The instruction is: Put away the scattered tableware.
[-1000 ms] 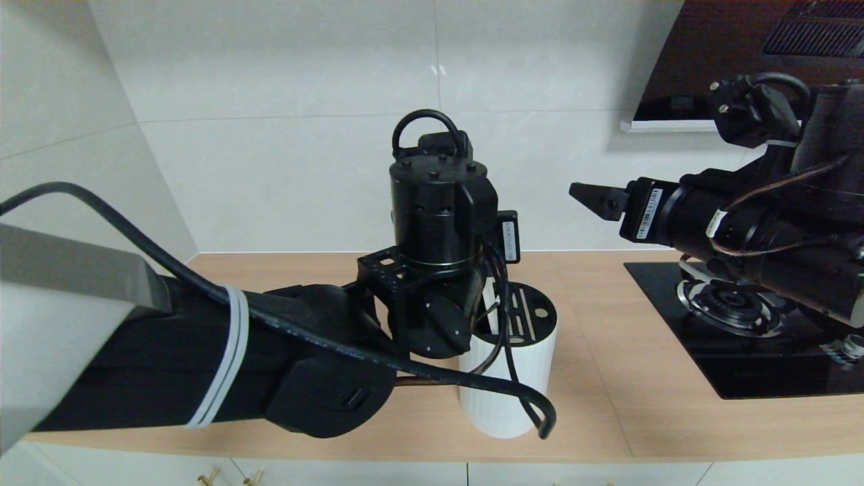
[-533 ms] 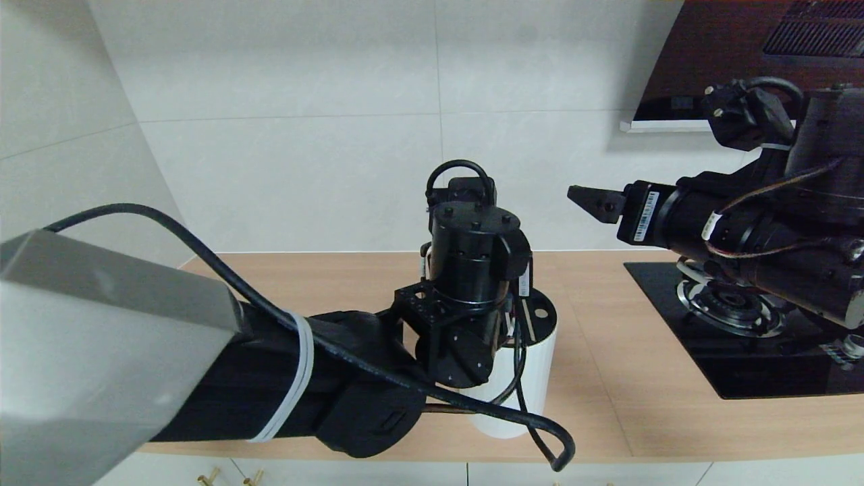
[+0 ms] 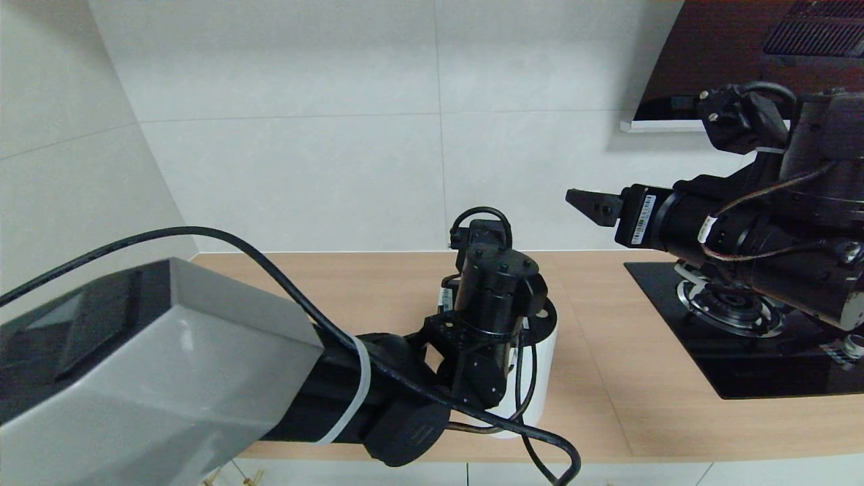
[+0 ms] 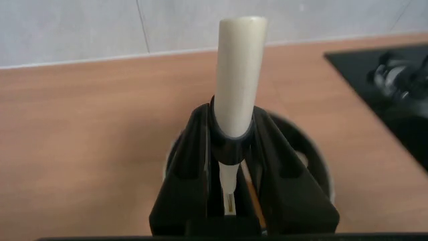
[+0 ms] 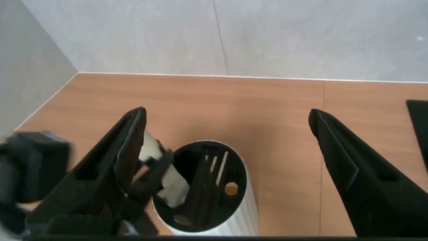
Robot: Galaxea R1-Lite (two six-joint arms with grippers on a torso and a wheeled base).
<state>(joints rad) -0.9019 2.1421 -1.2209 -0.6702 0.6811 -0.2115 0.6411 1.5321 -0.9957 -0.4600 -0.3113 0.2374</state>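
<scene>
**Over the holder's slotted lid, left fingers grip a cream-handled utensil**

Beneath both arms runs a wooden countertop (image 3: 607, 378), with a black hob (image 3: 742, 358) off to the right gripper's side. Directly below the left gripper (image 4: 234, 144) stands a white cylindrical holder (image 3: 540, 358) with a black lid cut with slots and a round hole. The left gripper points nearly level over that lid. Its two fingers (image 4: 195, 154) are clamped on the cream-handled utensil (image 4: 239, 73) at the dark collar below the handle. The handle rises upright above the fingertips, and a thin pale shaft runs down between them. Whether its lower end sits in a slot cannot be told. The right gripper (image 5: 226, 117) hangs high above the counter, well apart from the holder, with its fingers (image 5: 114, 167) spread wide and nothing between them.
</scene>
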